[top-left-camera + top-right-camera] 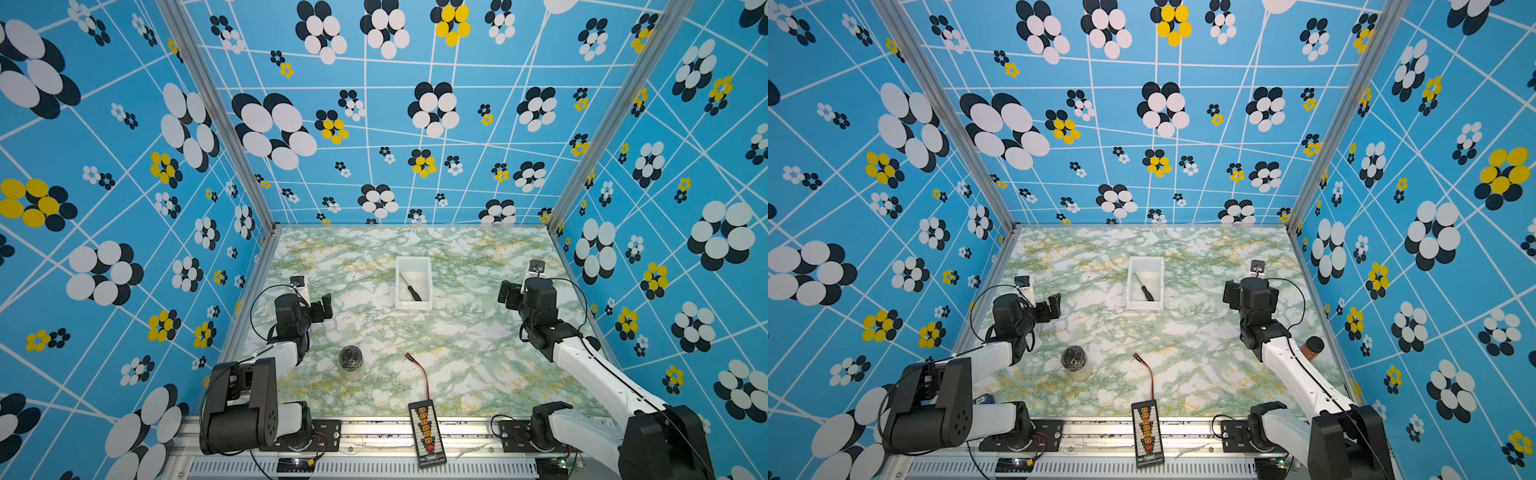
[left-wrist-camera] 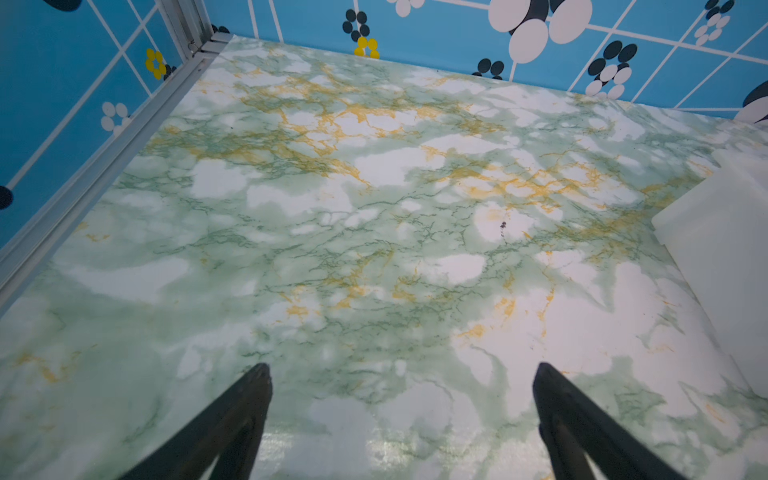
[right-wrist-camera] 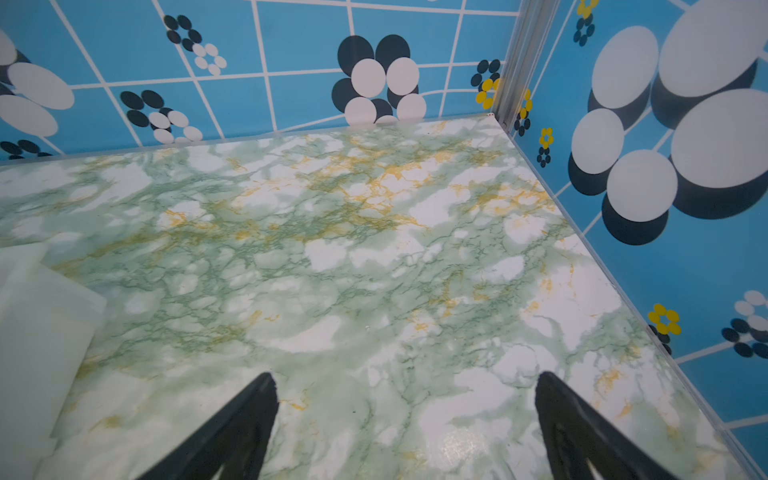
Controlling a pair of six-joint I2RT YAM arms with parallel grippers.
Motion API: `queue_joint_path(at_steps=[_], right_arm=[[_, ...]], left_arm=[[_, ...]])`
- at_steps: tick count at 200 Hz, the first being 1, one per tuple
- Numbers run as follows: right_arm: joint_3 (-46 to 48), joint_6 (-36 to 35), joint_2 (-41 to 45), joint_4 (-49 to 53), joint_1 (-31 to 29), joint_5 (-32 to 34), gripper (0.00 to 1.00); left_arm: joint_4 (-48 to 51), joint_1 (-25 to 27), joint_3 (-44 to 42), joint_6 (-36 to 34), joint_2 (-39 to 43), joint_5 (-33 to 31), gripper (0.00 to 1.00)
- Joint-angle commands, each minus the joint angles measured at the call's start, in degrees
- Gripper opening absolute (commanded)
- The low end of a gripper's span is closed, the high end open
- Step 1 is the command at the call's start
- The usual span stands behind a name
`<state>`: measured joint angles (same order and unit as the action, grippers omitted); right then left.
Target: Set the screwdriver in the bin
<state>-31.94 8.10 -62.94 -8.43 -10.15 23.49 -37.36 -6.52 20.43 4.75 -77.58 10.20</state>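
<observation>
The screwdriver (image 1: 410, 287) (image 1: 1144, 287), black-handled with a thin silver shaft, lies slantwise inside the white bin (image 1: 413, 308) (image 1: 1144, 307) at mid-table in both top views. My left gripper (image 1: 323, 307) (image 1: 1051, 306) hovers open to the left of the bin, and nothing is between its fingers (image 2: 401, 370). On the right, near the side wall, my right gripper (image 1: 508, 296) (image 1: 1231, 296) is also open and empty (image 3: 405, 378). Only an outer wall of the bin (image 2: 723, 257) (image 3: 33, 332) shows in each wrist view; the screwdriver is out of sight there.
A clear jar with a dark lid (image 1: 351, 362) (image 1: 1075, 362) stands at front left. A red-black wire (image 1: 420, 370) (image 1: 1148, 374) runs to a black connector board (image 1: 427, 434) (image 1: 1147, 432) at the front edge. A brown bottle (image 1: 1312, 347) stands behind the right arm. Patterned walls enclose three sides.
</observation>
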Motion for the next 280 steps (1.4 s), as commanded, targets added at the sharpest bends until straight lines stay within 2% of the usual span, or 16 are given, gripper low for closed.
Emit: queue_joint_path(at_steps=[1,27,48,97,101,122,155,179,188,219,239,256,280], right_arm=[[3.72,-1.91,0.77,-8.30,1.37,0.10,0.99],[5.56,-1.80,-1.32,-12.27,2.69,-0.26,0.99],[7.05,-2.01,-2.20,-14.99,2.77,-0.58,0.99],[11.83,-5.01,-2.96,-24.01,3.03,-3.14,0.99],[12.09,-5.02,-3.16,-24.35,4.84,-3.30,0.99],[13.92,-4.92,-4.47,-27.33,5.44,-3.95,0.99],[14.73,-5.19,-8.22,-31.45,6.96,-4.66,0.99],[14.29,-4.77,-9.63,-33.43,7.78,-7.60,0.99],[13.11,-4.47,-11.72,-33.93,8.37,-6.75,0.99],[11.03,-2.28,-19.49,-39.15,11.03,-11.99,0.99],[13.52,-3.21,-27.00,-52.50,11.07,-14.04,0.99],[11.16,-3.13,-24.12,-43.13,11.08,-14.45,0.99],[10.58,-4.22,-25.52,-44.38,10.68,-15.48,0.99]], left_arm=[[-9.72,0.02,-0.09,0.40,-1.59,-0.05,0.99],[-16.92,0.06,-1.09,1.30,-6.26,0.43,0.99],[-16.74,1.09,-1.19,-0.16,-6.28,0.81,0.99],[-34.92,4.39,-7.74,-3.73,-12.72,-0.89,0.99],[-35.25,5.00,-8.15,-4.27,-12.65,-1.41,0.99],[-36.04,5.77,-8.51,-4.69,-12.76,-3.48,0.99],[-28.55,3.82,-5.17,-1.89,-11.77,-4.32,0.99],[-28.02,3.85,-4.91,-1.85,-11.81,-4.36,0.99],[-27.55,3.81,-4.64,-1.85,-11.76,-4.35,0.99],[-26.96,3.82,-4.34,-1.68,-11.76,-4.73,0.99],[-26.97,3.82,-4.35,-1.68,-11.77,-4.71,0.99],[-25.78,3.80,-3.65,-1.89,-11.76,-4.04,0.99],[-23.39,3.81,-2.41,-2.38,-11.67,-2.89,0.99]])
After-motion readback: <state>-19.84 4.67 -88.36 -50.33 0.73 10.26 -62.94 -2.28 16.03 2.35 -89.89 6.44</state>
